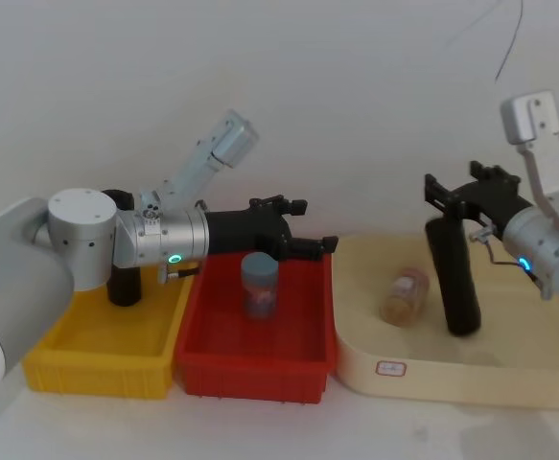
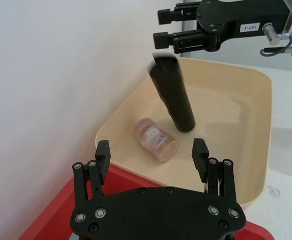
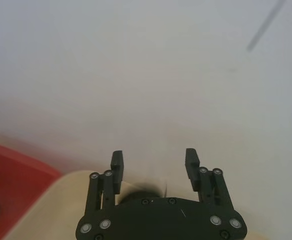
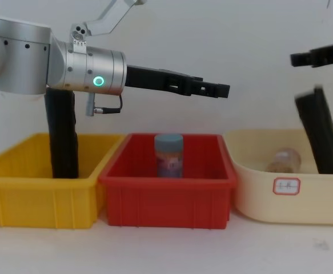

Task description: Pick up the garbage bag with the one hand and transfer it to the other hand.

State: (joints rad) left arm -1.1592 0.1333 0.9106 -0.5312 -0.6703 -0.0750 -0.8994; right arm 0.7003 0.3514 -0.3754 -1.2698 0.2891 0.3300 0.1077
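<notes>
Two grippers, both spread wide and holding nothing. Left gripper [image 1: 308,225], green-ringed, stretched level above the red bin [image 1: 250,369] and aimed toward the cream tray [image 1: 452,383]. Right gripper [image 1: 434,199], blue-ringed, poised just above the top of the garbage bag roll [image 1: 454,278], apart from it.

Roll inside the cream tray, foot on the tray floor, tilted rather than upright, with a tan jar [image 1: 404,295] lying on its side just beside the foot.

Likely trouble, judged from this:
- Toppling. Unsupported and leaning, so apt to fall flat in the tray or onto the tan jar, leaving a glossy cylinder hard to pinch from above.
- Slipping. Slick plastic, round body; a grip placed off-centre or too near the top could squirt it out or swing it.
- Clashing. Only the right gripper is near the top end of the roll; reaching in with the left while the right hovers there risks contact between fingers.
- Wrong target. Alike black roll [image 1: 123,283] upright in the yellow bin [image 1: 97,369], right under the left arm, easily mistaken for the intended one.
- Brushing the blue-lidded jar [image 1: 259,285] in the red bin if lowered early.
</notes>
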